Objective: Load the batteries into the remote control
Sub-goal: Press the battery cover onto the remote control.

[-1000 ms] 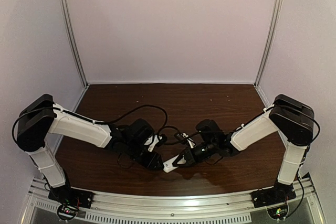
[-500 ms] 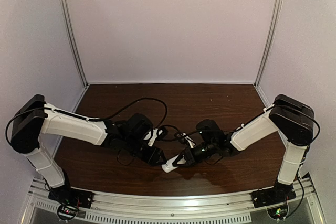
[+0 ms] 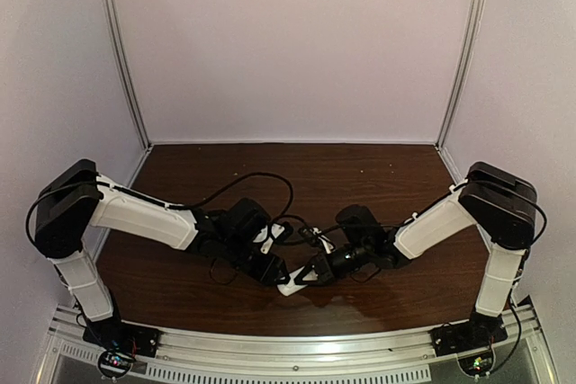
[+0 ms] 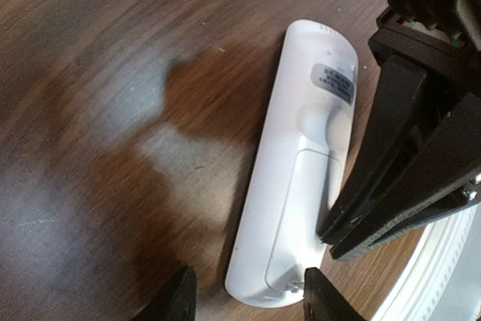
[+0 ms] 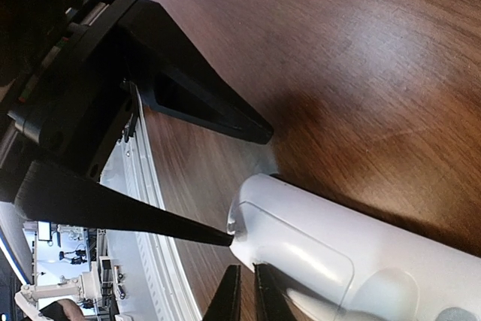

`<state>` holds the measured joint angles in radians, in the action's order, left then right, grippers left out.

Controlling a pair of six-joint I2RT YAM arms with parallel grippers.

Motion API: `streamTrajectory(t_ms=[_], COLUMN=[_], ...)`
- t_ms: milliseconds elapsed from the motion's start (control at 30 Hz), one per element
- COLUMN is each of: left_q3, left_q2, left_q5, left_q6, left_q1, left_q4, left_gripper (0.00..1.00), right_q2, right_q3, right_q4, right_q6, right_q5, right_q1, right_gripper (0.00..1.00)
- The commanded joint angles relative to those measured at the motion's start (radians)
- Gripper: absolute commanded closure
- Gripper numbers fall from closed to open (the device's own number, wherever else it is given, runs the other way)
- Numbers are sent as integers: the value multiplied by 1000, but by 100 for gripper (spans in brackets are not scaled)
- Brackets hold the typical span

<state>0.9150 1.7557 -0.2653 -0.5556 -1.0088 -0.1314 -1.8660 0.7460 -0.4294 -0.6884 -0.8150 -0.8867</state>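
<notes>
Your left gripper (image 4: 248, 300) stands with its fingers (image 4: 179, 300) spread, straddling the near end of the remote control (image 4: 301, 178). Your right gripper (image 5: 242, 292) has its fingers pressed together, tips at the remote control's long edge. The remote control lies back-up on the table (image 4: 90, 73), near the front edge between both arms. Its rear cover looks seated. No batteries show anywhere, so you cannot tell whether they are inside; if not, the loading is all left to do.
</notes>
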Motion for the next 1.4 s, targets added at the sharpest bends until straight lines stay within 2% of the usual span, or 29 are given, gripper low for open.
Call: streamTrajectory(t_ms=[0, 1000, 1367], left_q3=[-1, -53, -72], left_q2=[16, 62, -30], left_q5=[13, 38, 37], left_q6=[13, 55, 45], left_q1=[1, -21, -10], left_q4=[17, -66, -82], left_gripper=[50, 53, 53], right_q2=[-69, -178, -162], right_q3=[-37, -54, -62], right_q4=[97, 145, 140], right_q6=[-8, -10, -16], right_q5=[145, 242, 239], right_q1=[15, 15, 17], right_gripper=[90, 89, 90])
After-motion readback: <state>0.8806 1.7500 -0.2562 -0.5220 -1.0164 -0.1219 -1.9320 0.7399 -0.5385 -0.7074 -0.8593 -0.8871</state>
